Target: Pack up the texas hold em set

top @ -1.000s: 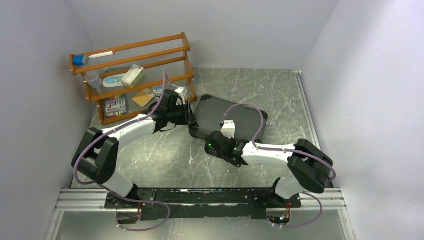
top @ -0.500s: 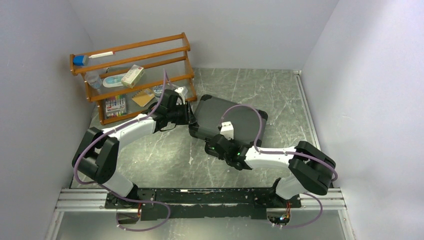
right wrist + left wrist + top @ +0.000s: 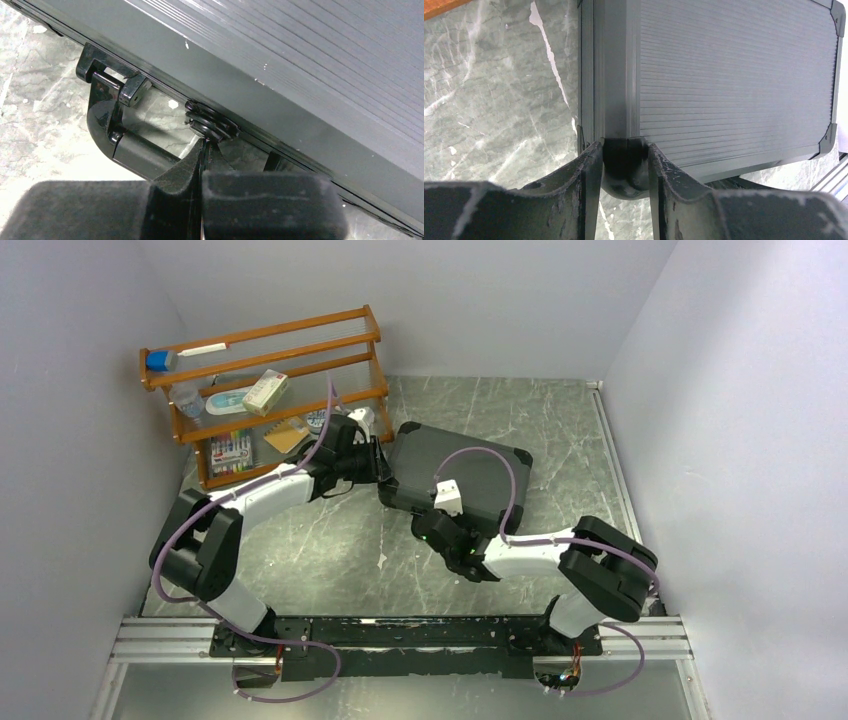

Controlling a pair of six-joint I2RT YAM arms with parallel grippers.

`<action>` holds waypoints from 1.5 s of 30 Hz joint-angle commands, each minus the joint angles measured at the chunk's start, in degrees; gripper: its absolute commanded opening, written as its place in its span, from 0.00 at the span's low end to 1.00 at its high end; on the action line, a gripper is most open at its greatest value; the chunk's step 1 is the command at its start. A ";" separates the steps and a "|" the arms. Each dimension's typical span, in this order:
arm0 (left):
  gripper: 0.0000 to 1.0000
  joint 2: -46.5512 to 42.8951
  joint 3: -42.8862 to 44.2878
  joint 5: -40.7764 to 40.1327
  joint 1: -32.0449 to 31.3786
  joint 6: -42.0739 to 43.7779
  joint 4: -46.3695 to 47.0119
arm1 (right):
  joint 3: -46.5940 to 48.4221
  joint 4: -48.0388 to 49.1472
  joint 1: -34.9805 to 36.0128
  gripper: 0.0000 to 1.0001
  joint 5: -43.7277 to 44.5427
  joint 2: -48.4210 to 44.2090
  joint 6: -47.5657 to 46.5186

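Step in hand: closing-up stage, judged from the lid down on the case [image 3: 470,468]. Case lying on the table [image 3: 330,540] just past centre toward 12 o'clock, ribbed dark lid up, seam along the front edge looking shut in the right wrist view.

Left claw [image 3: 625,172] clamped on the case's black corner cap [image 3: 624,155], at the case's 8 o'clock corner, one finger on each side of it. Probably steadying the case; cannot tell whether that corner is raised off the table.

Right claw [image 3: 205,150] fully closed, nothing between the fingers, tips up against the small round latch [image 3: 210,125] on the case's 6 o'clock edge, just beside the black handle [image 3: 127,145]. Looks like poking or pressing the latch with closed tips.

Next move likely: open the right claw and work the black handle. Risk: tips slipping off the handle, or the case skidding toward 12 o'clock.

Containers: case closed, contents hidden, so no chips, decks or tokens visible anywhere. Orange rack [image 3: 270,350] at 10 o'clock, well stocked with a small box, a marker pack and other bits on its shelves; not part of the job.
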 commanded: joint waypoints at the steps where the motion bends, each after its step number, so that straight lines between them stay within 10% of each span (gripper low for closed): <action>1: 0.36 1.46 -0.44 4.84 -1.44 0.39 -9.03 | 0.54 3.25 -1.72 0.00 2.91 -0.72 -2.02; 10: 0.51 -5.49 5.14 -1.39 -1.35 1.17 -11.30 | 5.73 -10.68 -1.78 0.21 -11.30 -20.22 2.82; 23: 0.73 -38.77 1.89 -23.42 -1.35 6.88 -17.95 | 27.87 -58.08 -1.80 0.99 11.59 -39.21 19.14; 31: 0.83 -53.93 6.88 -37.01 -1.35 12.84 -29.32 | 38.16 -72.23 -1.83 1.00 20.87 -46.13 23.26; 45: 0.94 -60.53 13.66 -44.79 -1.34 14.69 -38.46 | 41.45 -68.60 -1.87 1.00 21.94 -54.51 15.23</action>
